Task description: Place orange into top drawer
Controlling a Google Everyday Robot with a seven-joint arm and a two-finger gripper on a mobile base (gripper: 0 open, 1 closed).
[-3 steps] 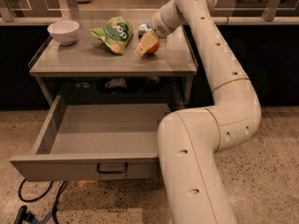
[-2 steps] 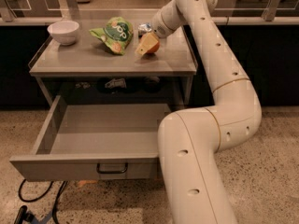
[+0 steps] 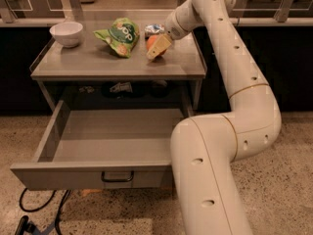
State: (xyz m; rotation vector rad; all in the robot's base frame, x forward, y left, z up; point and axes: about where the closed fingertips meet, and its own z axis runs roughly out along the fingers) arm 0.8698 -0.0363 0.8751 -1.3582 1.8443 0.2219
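Observation:
The orange (image 3: pixel 151 41) sits on the grey table top (image 3: pixel 88 62) toward the back right, next to the green snack bag (image 3: pixel 120 35). My gripper (image 3: pixel 157 47) is down at the orange, right against its right side, and partly covers it. The top drawer (image 3: pixel 73 176) is pulled open below the table. Its inside is bare, and its dark handle (image 3: pixel 117 176) sits at the centre of the front panel. My white arm curves from the lower right up and over to the table.
A white bowl (image 3: pixel 67 33) stands at the table's back left. A small silver-topped container (image 3: pixel 154 29) stands just behind the orange. Dark cables (image 3: pixel 29 212) lie on the speckled floor under the drawer's left corner. A dark counter runs behind the table.

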